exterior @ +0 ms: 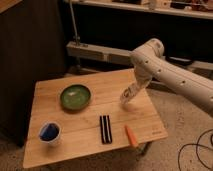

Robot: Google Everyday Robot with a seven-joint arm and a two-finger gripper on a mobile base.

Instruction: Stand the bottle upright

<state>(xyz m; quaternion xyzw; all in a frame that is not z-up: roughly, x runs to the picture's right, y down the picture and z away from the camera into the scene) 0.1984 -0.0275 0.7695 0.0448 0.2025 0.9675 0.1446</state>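
The bottle (127, 95) is a slim whitish piece with faint label marks. It hangs tilted over the right part of the wooden table (60, 142), lower end close to the surface. My gripper (135, 86) sits at the end of the white arm (170, 75), which reaches in from the right. It is shut on the bottle's upper end.
A green bowl (75, 96) sits left of the bottle. A black striped flat block (105, 129) and an orange carrot-shaped piece (131, 135) lie near the front edge. A white cup with blue inside (50, 133) stands at the front left. Dark cabinets and a shelf stand behind.
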